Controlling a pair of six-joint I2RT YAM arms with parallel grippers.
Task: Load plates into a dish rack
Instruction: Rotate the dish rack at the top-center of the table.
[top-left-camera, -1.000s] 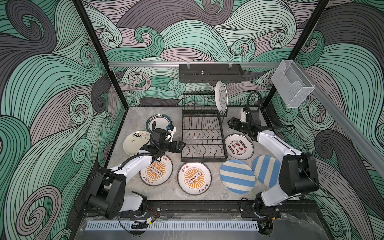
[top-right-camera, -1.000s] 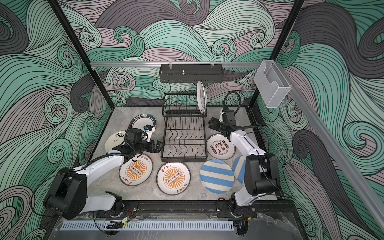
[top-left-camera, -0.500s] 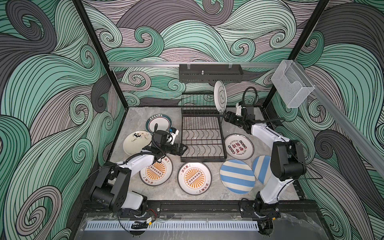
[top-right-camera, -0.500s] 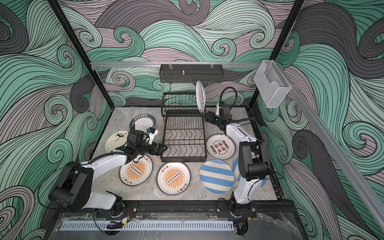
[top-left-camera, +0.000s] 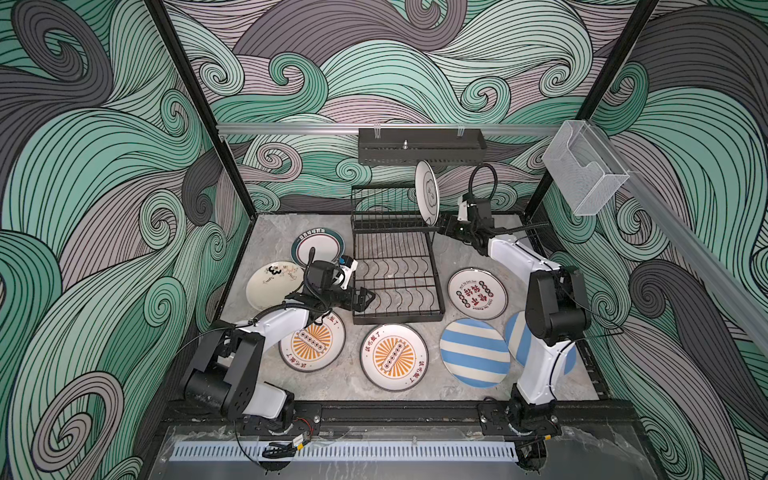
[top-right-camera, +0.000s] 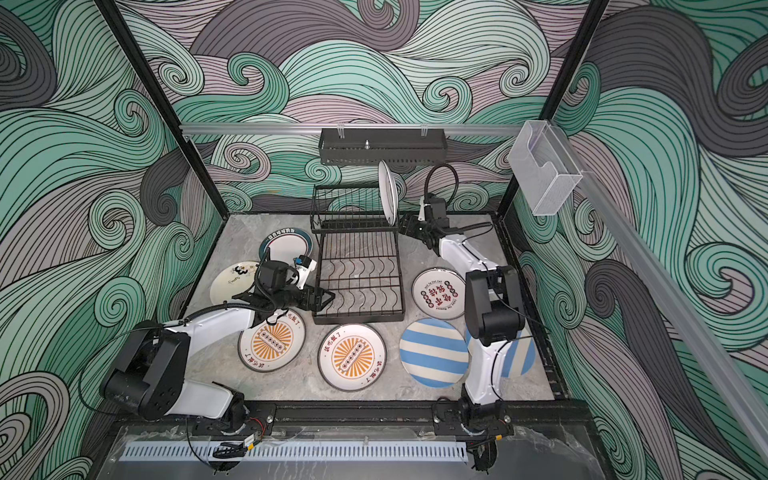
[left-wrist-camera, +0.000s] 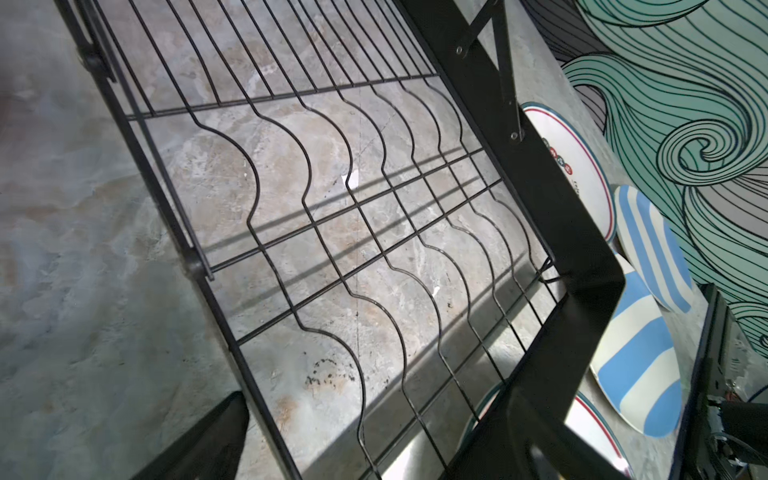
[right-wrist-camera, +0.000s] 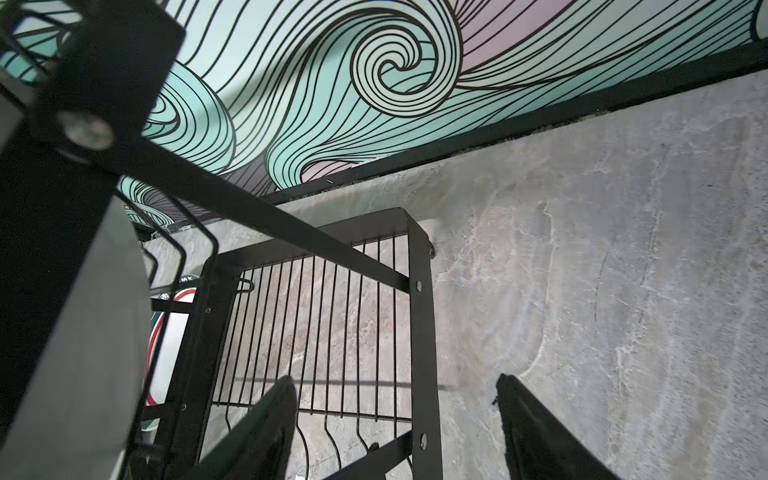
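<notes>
The black wire dish rack (top-left-camera: 395, 266) (top-right-camera: 357, 270) stands mid-table. One whitish plate (top-left-camera: 427, 198) (top-right-camera: 388, 195) stands upright at the right end of its raised tier. My right gripper (top-left-camera: 442, 226) (right-wrist-camera: 399, 432) is open just right of that plate's lower edge, holding nothing. In the right wrist view the rack's side bar (right-wrist-camera: 424, 332) lies beyond the fingers. My left gripper (top-left-camera: 365, 298) (left-wrist-camera: 374, 449) is open at the rack's front left corner, over the wavy lower grid (left-wrist-camera: 353, 249). Several plates lie flat around the rack: teal-rimmed (top-left-camera: 318, 247), dark-marked (top-left-camera: 272, 284), red-marked (top-left-camera: 477, 293).
In front of the rack lie two orange-sunburst plates (top-left-camera: 316, 345) (top-left-camera: 394, 356) and two blue-striped plates (top-left-camera: 474, 352) (top-left-camera: 515, 336); the left arm overlaps one, the right arm another. A black shelf (top-left-camera: 422, 145) hangs on the back wall. A clear box (top-left-camera: 584, 172) hangs at the right.
My right gripper has moved left and back, from above the red-marked plate to beside the upright plate in the rack. My left gripper has barely moved at the rack's front left corner.
</notes>
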